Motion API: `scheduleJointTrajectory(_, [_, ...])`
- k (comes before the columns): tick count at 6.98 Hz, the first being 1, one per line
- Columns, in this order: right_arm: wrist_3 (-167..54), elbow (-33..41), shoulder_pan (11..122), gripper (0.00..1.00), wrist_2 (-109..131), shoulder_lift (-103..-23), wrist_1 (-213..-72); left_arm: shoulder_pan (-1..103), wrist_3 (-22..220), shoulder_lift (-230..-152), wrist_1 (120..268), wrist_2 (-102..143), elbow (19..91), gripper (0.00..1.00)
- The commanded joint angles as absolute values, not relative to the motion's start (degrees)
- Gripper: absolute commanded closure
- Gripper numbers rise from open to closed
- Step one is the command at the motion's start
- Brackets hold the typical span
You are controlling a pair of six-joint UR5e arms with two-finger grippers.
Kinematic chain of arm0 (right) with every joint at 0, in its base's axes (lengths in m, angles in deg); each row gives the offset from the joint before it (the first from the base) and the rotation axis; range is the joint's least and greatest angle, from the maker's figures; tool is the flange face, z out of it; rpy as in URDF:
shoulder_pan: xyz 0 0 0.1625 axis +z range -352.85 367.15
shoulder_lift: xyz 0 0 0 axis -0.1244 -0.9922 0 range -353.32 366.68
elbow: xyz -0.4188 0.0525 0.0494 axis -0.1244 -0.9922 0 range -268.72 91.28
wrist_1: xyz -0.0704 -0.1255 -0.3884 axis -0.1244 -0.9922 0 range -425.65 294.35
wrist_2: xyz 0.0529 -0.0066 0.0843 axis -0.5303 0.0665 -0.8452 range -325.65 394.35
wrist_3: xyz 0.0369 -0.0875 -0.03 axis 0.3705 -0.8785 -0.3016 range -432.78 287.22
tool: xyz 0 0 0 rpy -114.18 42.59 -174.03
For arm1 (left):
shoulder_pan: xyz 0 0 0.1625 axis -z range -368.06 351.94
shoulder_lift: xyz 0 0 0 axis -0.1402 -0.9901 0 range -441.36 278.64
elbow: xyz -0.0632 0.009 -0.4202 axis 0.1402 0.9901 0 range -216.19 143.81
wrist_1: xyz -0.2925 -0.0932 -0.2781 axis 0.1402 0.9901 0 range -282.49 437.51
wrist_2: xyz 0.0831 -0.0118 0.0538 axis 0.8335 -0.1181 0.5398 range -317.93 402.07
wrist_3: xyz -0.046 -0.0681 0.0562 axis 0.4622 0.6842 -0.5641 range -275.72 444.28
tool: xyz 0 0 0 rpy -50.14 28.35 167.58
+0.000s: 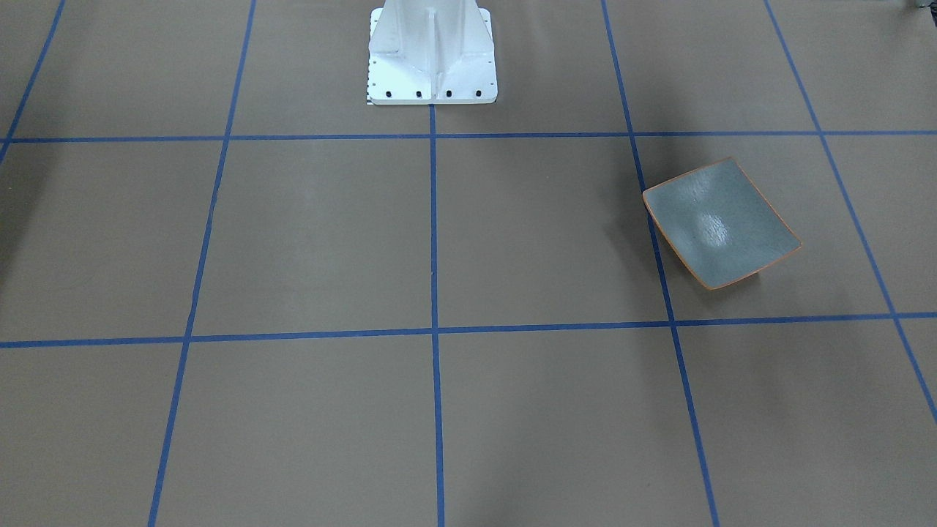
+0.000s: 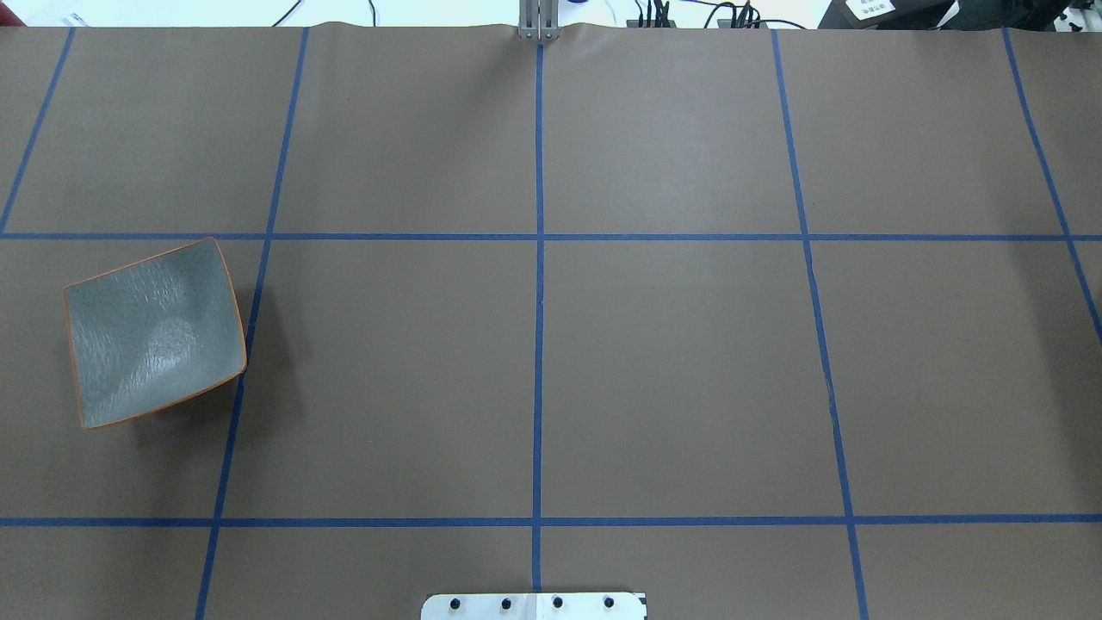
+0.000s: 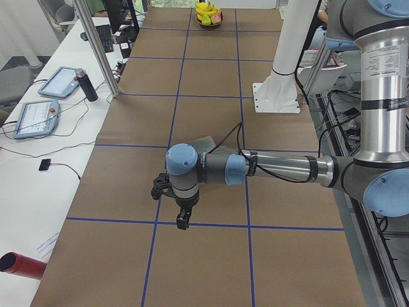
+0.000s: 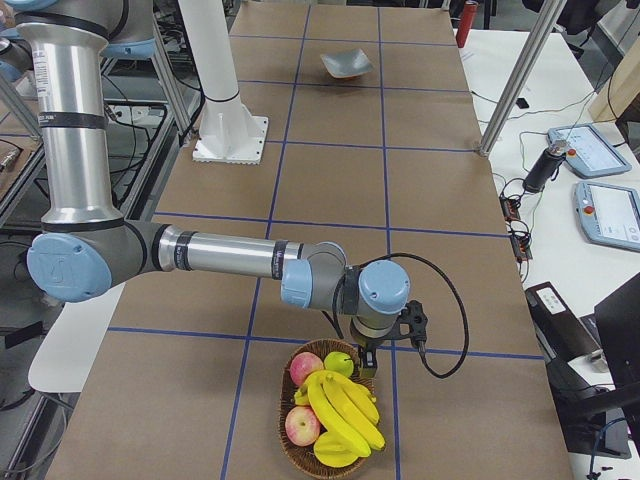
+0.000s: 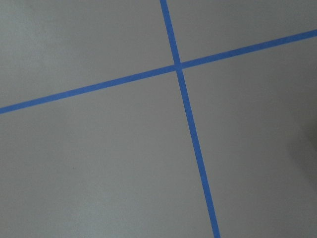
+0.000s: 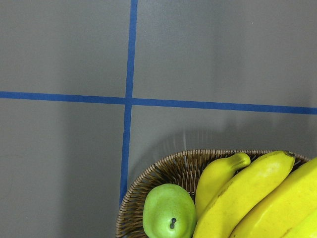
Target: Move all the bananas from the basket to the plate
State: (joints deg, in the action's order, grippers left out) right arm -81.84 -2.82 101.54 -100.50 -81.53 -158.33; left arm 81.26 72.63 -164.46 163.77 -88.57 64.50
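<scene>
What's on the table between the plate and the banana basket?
In the exterior right view, only bare brown table with blue tape lines lies between plate and basket; the right arm reaches over it.

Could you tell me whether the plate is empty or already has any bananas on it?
Empty: the plate shows only bare glaze, and the bananas lie in the basket.

A squarish grey-green glazed plate [image 2: 153, 334] with a thin orange-brown rim sits bare at the left of the brown surface [image 2: 671, 370] — blue tape lines [image 2: 539, 301] cross it in a grid.
</scene>
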Motion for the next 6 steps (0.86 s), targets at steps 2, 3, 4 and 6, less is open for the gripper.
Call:
scheduleJointTrajectory(2, [-81.9,-2.5,101.5,0.00,-101.1,-82.3,-158.4,81.2,72.6,-162.7,164.2,-88.7,64.6,0.00])
scheduleJointTrajectory(3, [-81.9,-2.9,101.5,0.00,-100.9,-82.3,-158.3,81.1,72.3,-162.8,164.3,-88.4,64.6,0.00])
scheduleJointTrajectory(4, [-81.9,-2.9,101.5,0.00,-100.8,-82.4,-158.4,81.2,72.2,-163.2,164.2,-88.4,65.0,0.00])
scheduleJointTrajectory(6, [-81.9,-2.7,101.5,0.00,-100.8,-81.9,-158.2,81.2,72.2,-163.8,163.6,-88.4,66.3,0.00])
